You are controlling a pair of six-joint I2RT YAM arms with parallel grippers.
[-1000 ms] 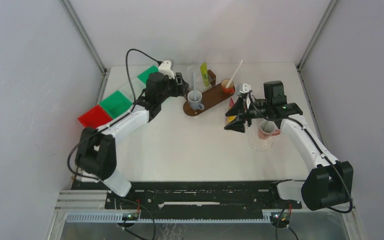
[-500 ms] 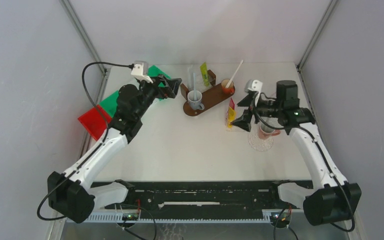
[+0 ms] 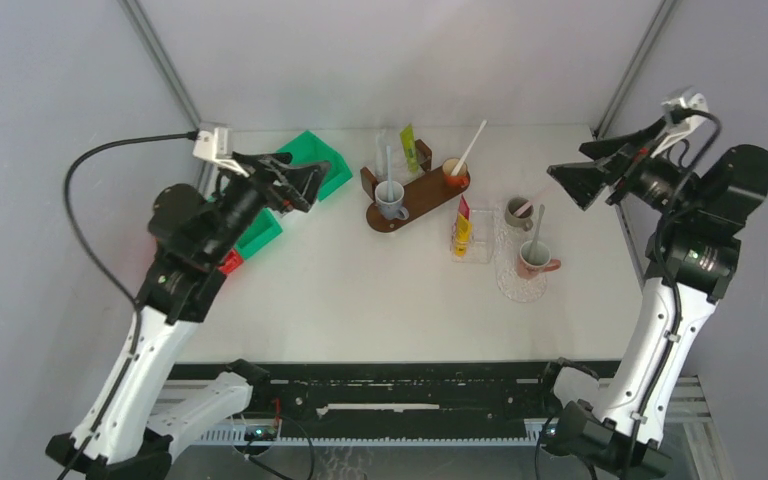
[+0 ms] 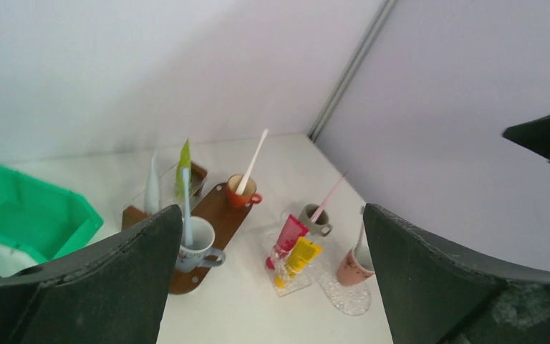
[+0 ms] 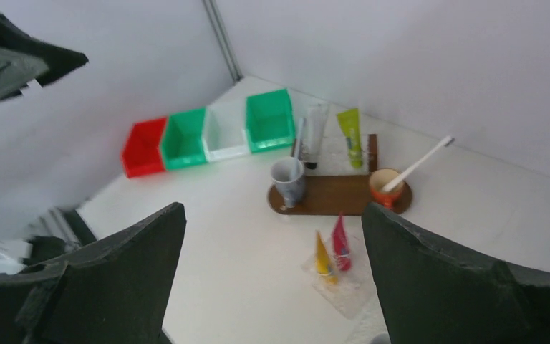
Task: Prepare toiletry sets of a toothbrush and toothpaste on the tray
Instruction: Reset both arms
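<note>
The brown tray holds a grey mug with a toothbrush and an orange cup with a white toothbrush. A green-yellow tube stands behind them. Red and yellow tubes stand in a clear holder right of the tray. A brown-grey mug with a pink toothbrush and a pink mug stand further right. My left gripper hangs open high over the left side, and in its own view the left gripper is empty. My right gripper is raised at the far right, open; in the right wrist view the right gripper holds nothing.
Green bins and a red bin line the left edge under the left arm; the right wrist view shows the red bin, a green one, a white bin and another green one. A clear glass dish lies under the pink mug.
Both arms have lifted and swung outward from the tray and tubes, the left to the left, the right to the far right. Both grippers have opened wide.
</note>
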